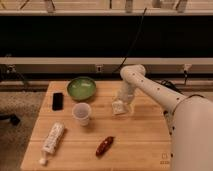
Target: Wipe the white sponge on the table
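We see a pale plank-striped wooden desk [140, 135], white sponge [118, 106] under the white arm's claw [121, 103], green bowl [81, 88], translucent white cup [81, 113], black phone [58, 101], reddish-brown pod [104, 145].
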Tool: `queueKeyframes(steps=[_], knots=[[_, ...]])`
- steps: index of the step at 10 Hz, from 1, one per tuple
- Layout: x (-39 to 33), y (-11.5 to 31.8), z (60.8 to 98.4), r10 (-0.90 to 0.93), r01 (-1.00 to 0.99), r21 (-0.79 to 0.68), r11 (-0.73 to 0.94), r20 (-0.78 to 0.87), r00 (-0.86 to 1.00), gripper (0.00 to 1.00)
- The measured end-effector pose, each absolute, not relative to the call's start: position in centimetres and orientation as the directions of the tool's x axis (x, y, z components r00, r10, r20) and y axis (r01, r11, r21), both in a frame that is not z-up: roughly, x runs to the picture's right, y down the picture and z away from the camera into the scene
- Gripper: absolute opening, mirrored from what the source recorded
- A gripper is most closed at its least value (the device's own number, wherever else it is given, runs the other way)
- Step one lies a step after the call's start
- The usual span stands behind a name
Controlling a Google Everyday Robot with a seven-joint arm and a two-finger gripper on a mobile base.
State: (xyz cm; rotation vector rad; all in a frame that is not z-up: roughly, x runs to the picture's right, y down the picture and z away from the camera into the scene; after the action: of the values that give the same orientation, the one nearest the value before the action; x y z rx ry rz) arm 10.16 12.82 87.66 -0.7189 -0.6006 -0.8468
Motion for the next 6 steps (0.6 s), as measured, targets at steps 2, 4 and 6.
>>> queueKeyframes(steps=[2, 4, 6], knots=[[9.0, 12.7, 87.9, -0.47, 0.848, -0.279, 0.45, 0.734, 0.49, 0.8], [8.5, 12.5, 88.2, -0.493, 0.869, -0.24, 0.432, 0.745, 0.45, 0.8], [8.3, 12.1, 88.5, -0.515, 0.883, -0.218, 0.416, 0.744, 0.426, 0.8]])
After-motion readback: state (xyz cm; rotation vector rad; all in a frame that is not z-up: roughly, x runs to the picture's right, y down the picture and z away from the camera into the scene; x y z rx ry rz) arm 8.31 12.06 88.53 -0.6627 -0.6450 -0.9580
